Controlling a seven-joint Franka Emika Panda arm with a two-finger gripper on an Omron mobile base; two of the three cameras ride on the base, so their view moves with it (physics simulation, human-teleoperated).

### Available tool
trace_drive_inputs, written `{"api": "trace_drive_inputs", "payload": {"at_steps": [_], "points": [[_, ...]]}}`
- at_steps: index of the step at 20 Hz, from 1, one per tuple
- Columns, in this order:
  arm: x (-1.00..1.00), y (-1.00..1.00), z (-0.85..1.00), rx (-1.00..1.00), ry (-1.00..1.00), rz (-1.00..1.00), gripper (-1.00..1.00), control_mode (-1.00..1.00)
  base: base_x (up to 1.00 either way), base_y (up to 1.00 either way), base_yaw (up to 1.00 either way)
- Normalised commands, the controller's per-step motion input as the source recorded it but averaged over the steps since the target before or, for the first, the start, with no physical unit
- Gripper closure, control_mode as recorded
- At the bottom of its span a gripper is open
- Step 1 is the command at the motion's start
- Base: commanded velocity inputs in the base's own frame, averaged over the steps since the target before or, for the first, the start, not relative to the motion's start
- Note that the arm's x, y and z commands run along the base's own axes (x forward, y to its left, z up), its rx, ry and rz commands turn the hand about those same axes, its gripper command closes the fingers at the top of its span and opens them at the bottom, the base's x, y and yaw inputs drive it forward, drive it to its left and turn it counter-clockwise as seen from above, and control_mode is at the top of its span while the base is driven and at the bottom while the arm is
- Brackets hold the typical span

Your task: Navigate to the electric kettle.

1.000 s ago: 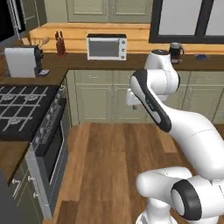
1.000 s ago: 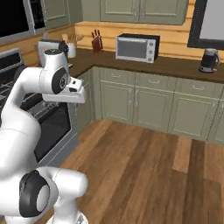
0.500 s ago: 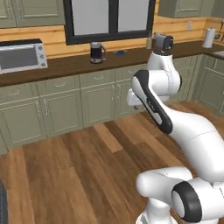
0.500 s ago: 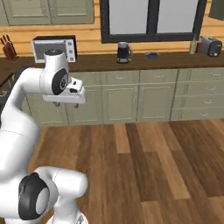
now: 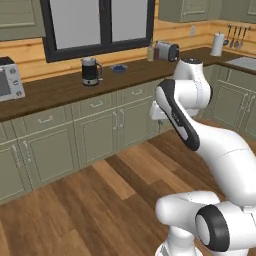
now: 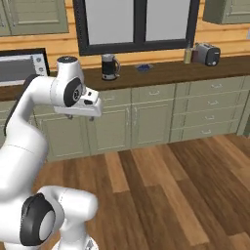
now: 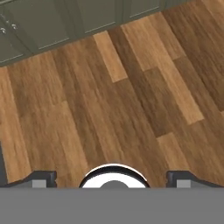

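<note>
The electric kettle (image 5: 90, 71), a small black jug with a silver rim and a loop handle, stands upright on the dark wooden counter (image 5: 55, 90) under the window. The right base view has the kettle (image 6: 110, 67) at the upper middle, across a stretch of floor from me. My gripper (image 6: 80, 115) hangs at chest height over the floor, well short of the counter and pointing down. Seen from the hand, the gripper (image 7: 112, 180) is open, its fingertips (image 7: 41, 179) spread wide with only wooden floor between them.
A silver toaster (image 5: 167, 50) and a bottle (image 5: 150, 51) stand further right on the counter, with a small blue dish (image 5: 119, 68) between them and the kettle. The microwave (image 5: 10, 78) is at the left. A paper towel roll (image 5: 217, 44) and sink (image 5: 243, 62) are at the right corner. Green cabinets (image 6: 151, 117) line the wall.
The whole picture has shifted: the base has turned and driven along the counter, leaving stove and microwave to the left and bringing the kettle closer. The arm's pose is unchanged.
</note>
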Motion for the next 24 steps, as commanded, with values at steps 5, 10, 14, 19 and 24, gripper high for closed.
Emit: {"api": "trace_drive_inputs", "payload": {"at_steps": [5,10,14,19,24], "points": [[0.0,0.0,0.0,0.0,0.0,0.0,-1.0,1.0,1.0,0.09,-0.12],[0.0,0.0,0.0,0.0,0.0,0.0,-1.0,1.0,1.0,-0.06,0.02],[0.0,0.0,0.0,0.0,0.0,0.0,-1.0,1.0,1.0,-0.37,0.2],[0.0,0.0,0.0,0.0,0.0,0.0,-1.0,1.0,0.89,-0.49,0.27],[0.0,0.0,0.0,0.0,0.0,0.0,-1.0,1.0,0.87,-0.32,0.31]]}}
